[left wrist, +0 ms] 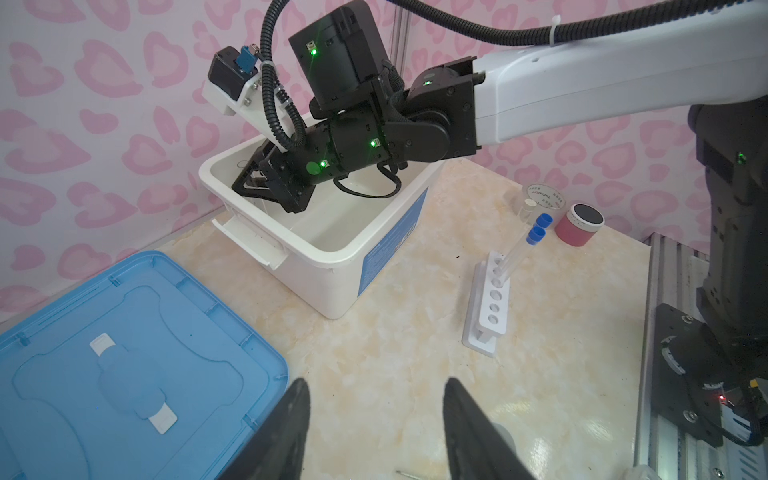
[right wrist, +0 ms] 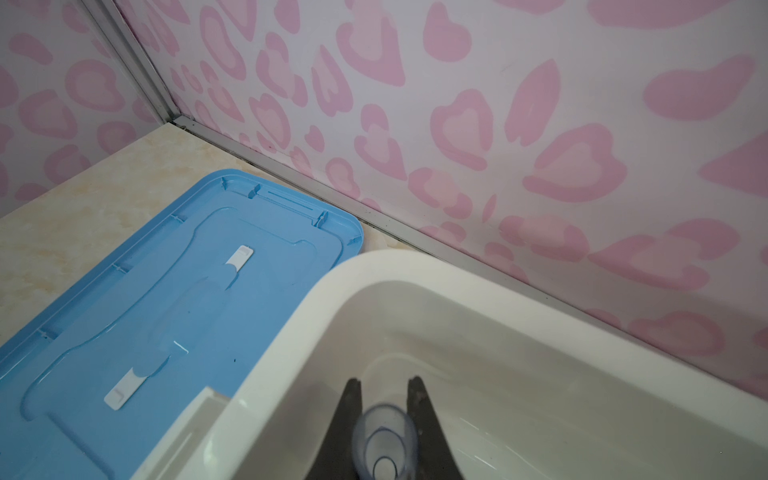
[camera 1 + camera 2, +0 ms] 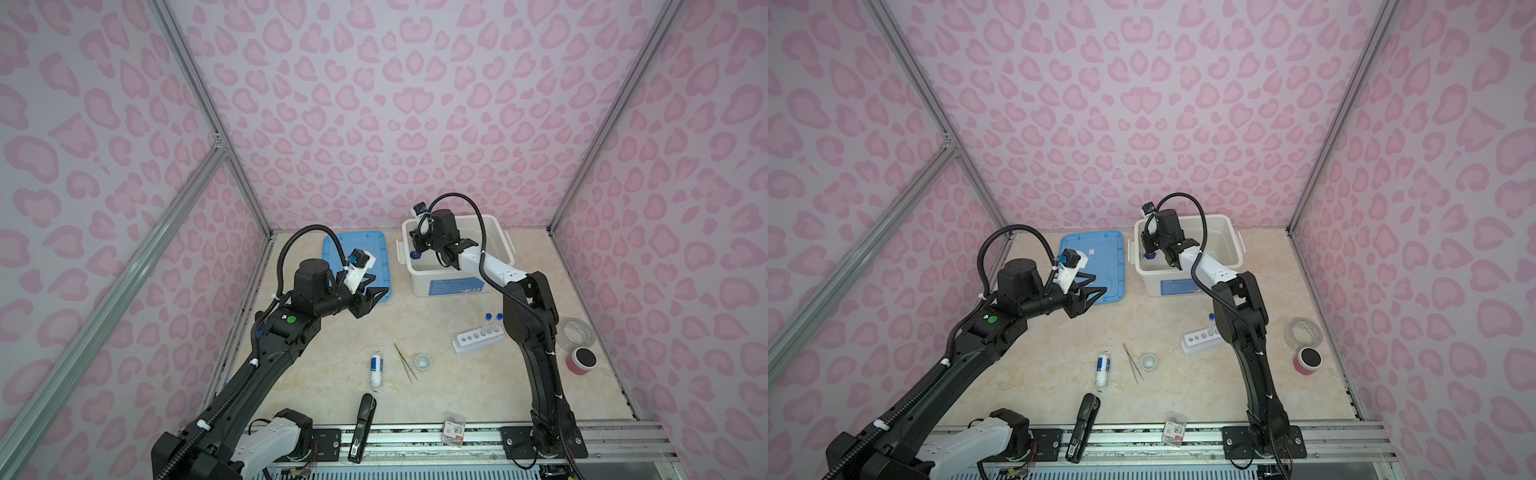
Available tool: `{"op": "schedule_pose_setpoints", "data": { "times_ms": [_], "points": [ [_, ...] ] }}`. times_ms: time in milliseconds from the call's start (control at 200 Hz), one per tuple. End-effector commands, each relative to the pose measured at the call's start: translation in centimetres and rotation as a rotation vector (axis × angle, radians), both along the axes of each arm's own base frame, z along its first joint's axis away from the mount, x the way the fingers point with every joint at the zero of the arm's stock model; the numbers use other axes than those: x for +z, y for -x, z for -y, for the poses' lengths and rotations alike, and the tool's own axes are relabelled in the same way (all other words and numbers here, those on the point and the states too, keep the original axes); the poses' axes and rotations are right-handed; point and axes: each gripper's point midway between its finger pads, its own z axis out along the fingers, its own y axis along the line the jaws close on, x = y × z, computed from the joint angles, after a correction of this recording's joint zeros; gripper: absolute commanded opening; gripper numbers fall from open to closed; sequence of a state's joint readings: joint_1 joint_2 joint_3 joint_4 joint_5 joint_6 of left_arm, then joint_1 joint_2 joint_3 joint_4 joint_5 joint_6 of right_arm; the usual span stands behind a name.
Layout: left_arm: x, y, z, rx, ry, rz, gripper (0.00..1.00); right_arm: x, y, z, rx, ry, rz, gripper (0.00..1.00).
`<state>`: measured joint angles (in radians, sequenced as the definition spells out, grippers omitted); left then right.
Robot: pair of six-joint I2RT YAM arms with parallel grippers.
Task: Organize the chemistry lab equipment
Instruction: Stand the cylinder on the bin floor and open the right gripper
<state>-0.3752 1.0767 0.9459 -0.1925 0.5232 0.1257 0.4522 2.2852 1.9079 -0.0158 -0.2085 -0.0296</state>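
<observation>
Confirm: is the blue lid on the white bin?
No, the blue lid lies flat on the table beside the open white bin.

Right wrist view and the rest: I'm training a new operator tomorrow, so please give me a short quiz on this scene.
1. True or false: the left gripper has open, empty jaws.
2. What does the right gripper hold inside the white bin? A) bottle B) small cylinder C) tiny cup
3. How many blue-capped tubes stand in the rack?
Key: 1 true; 2 B; 3 two.
</observation>
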Motion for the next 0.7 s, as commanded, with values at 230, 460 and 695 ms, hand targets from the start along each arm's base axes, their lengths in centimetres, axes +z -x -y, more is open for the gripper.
{"op": "schedule_pose_setpoints", "data": {
  "times_ms": [230, 460, 695],
  "points": [
    [0.1, -0.2, 0.1, -0.008, -0.002, 0.007, 0.54, -3.7, -0.3, -0.1, 0.001, 0.020, -0.052, 0.11],
    [-0.1, -0.3, 0.1, -0.006, -0.004, 0.003, 0.53, -4.3, -0.4, -0.2, 0.005, 0.032, -0.055, 0.11],
    [-0.2, -0.4, 0.0, 0.003, -0.010, 0.007, 0.53, -5.1, -0.5, -0.2, 0.007, 0.040, -0.069, 0.11]
  ]
}}
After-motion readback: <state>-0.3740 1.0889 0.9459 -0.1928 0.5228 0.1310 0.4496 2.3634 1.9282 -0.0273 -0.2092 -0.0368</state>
